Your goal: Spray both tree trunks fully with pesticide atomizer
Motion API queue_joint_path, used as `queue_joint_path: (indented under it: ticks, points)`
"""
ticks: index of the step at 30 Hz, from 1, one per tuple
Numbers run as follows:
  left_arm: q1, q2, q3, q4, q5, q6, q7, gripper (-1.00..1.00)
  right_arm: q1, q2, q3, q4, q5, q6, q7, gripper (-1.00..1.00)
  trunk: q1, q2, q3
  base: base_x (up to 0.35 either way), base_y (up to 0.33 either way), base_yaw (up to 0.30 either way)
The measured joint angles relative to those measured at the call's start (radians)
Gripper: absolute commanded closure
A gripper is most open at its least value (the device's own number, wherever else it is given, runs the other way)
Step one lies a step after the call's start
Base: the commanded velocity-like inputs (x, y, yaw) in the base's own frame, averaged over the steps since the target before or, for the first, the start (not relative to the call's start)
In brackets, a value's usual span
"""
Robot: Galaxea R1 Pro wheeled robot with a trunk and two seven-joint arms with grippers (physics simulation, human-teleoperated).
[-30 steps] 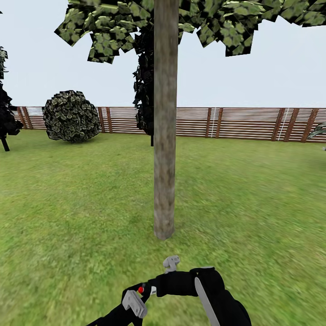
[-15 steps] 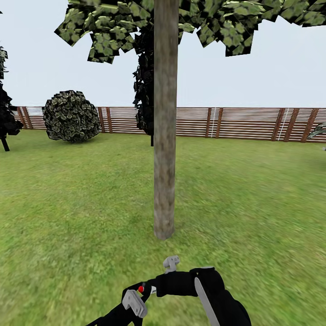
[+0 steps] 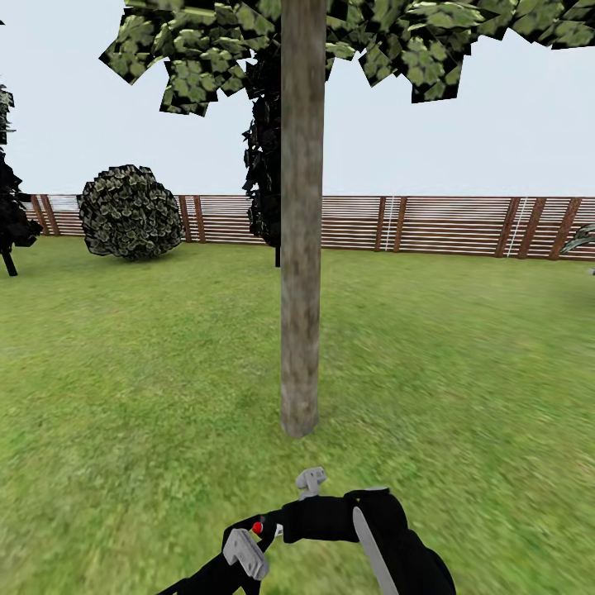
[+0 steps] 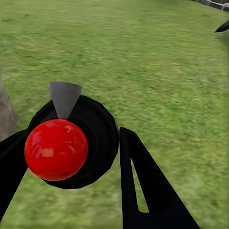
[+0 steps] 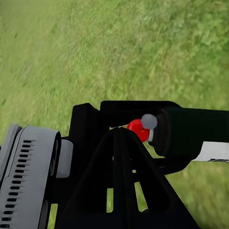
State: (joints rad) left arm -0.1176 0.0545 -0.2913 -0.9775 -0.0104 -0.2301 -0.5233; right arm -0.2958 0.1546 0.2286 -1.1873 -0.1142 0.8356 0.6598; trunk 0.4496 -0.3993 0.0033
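One of the trees stands straight ahead on the garden lawn [image 3: 463, 364]. Its thick grey-brown tree trunk [image 3: 299, 248] rises into blocky green leaves [image 3: 388, 37]. The pesticide is out of view. Low in the head view, just short of the trunk's foot, is the black pesticide atomizer [image 3: 330, 516], grey nozzle [image 3: 311, 479] toward the trunk. My left gripper [image 3: 268, 526] is shut on it. In the left wrist view its black fingers [image 4: 143, 191] flank the atomizer's round body [image 4: 95, 138] and red knob [image 4: 56, 149]. The right wrist view has my right gripper [image 5: 119, 131] shut and empty, a little back from the atomizer [image 5: 191, 131].
A brown slatted fence [image 3: 430, 223] bounds the lawn at the back. A round bush [image 3: 130, 212] stands at the back left, a dark tree [image 3: 263, 165] right behind the trunk, another dark tree [image 3: 10, 215] at the left edge. Open grass lies on both sides of the trunk.
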Motion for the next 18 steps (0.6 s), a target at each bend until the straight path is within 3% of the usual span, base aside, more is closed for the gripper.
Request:
queue_joint_path:
  ticks: [18]
  points:
    - [0.000,0.000,0.000,-0.001,0.000,0.000,-0.002,1.00,0.000,0.003,0.002,0.018,0.000,0.000,0.000,1.00,0.000,0.000,0.000,0.000,0.000,0.000]
